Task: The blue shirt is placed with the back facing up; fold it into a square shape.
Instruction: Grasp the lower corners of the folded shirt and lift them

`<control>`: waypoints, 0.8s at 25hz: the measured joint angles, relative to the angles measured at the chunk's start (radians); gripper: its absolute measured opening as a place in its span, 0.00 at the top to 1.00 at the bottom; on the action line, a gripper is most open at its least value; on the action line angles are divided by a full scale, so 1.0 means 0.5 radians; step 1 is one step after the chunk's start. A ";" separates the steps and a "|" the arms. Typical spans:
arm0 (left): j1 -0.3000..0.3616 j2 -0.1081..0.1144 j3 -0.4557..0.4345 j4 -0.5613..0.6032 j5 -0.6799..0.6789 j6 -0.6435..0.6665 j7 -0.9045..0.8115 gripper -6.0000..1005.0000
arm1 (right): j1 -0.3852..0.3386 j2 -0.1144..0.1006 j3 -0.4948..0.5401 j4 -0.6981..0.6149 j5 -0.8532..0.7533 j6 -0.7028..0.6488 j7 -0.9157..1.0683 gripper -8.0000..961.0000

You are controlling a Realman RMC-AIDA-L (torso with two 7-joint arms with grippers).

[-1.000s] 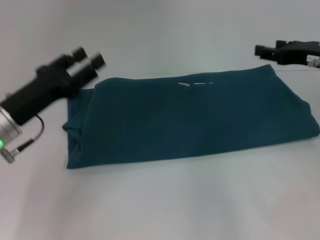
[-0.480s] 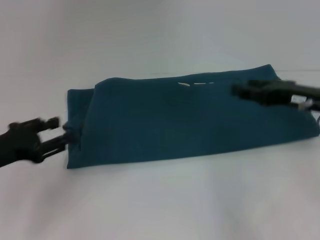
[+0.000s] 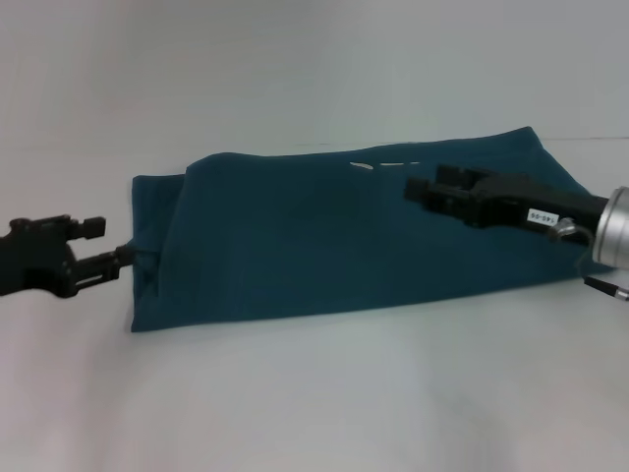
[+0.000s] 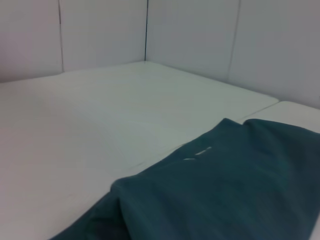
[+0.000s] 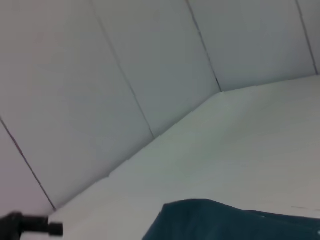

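The blue shirt [image 3: 334, 241] lies on the white table as a long folded band, its left end bunched. A few small white marks [image 3: 383, 164] show near its far edge. My left gripper [image 3: 103, 246] is low at the shirt's left end, open, with one fingertip [image 3: 120, 258] at the fabric edge. My right gripper [image 3: 423, 189] hovers over the right half of the shirt, pointing left. The shirt also shows in the left wrist view [image 4: 225, 195] and the right wrist view [image 5: 235, 222], where my left gripper [image 5: 37, 226] appears far off.
The white table [image 3: 314, 393] extends around the shirt on all sides. White wall panels [image 4: 190, 35] stand behind the table at the back.
My left arm has come down from above the shirt's left corner to table height at its left end. My right arm has swung in from the back right over the shirt.
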 joint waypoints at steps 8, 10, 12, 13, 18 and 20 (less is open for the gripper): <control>-0.204 0.053 0.188 0.004 0.436 -0.160 -0.352 0.39 | 0.064 -0.008 -0.087 -0.001 0.001 0.320 -0.131 0.29; -0.247 0.055 0.203 0.002 0.562 -0.175 -0.408 0.39 | 0.092 -0.013 -0.089 0.002 -0.013 0.353 -0.126 0.29; -0.276 0.052 0.224 0.001 0.638 -0.186 -0.442 0.39 | 0.110 -0.014 -0.088 -0.003 -0.038 0.375 -0.108 0.29; -0.289 0.052 0.241 0.001 0.661 -0.190 -0.458 0.39 | 0.115 -0.014 -0.088 -0.008 -0.046 0.386 -0.096 0.29; -0.336 0.064 0.326 -0.015 0.767 -0.188 -0.524 0.39 | 0.126 -0.015 -0.085 -0.011 -0.050 0.386 -0.062 0.29; -0.347 0.066 0.361 -0.017 0.809 -0.194 -0.542 0.39 | 0.126 -0.017 -0.082 -0.021 -0.050 0.381 -0.060 0.29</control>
